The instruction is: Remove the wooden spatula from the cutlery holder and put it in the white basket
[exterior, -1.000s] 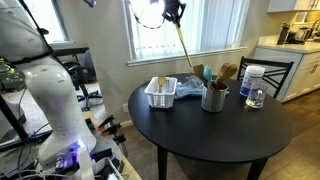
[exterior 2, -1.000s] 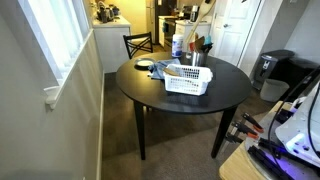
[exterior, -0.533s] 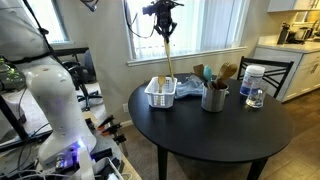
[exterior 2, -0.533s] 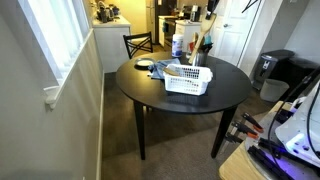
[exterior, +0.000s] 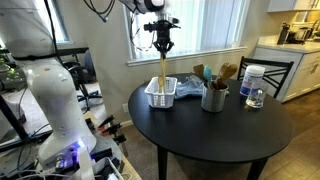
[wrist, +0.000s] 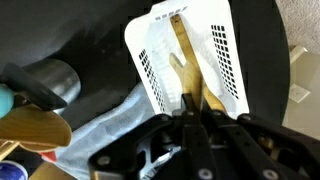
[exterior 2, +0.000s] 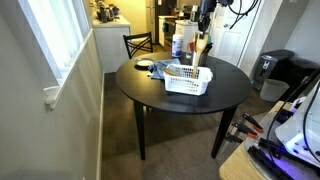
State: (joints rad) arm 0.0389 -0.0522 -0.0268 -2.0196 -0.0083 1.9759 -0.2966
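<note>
Upper centre, the claw (exterior: 162,42) is clamped on the handle top of the spatula (exterior: 162,72), which hangs upright, tip inside the basket (exterior: 153,100). Probably light, stiff, smooth wood; held so high, it may swing.

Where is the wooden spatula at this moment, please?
In an exterior view the wooden spatula hangs upright from the gripper, its lower end inside the white basket, beside the cutlery holder.
</note>
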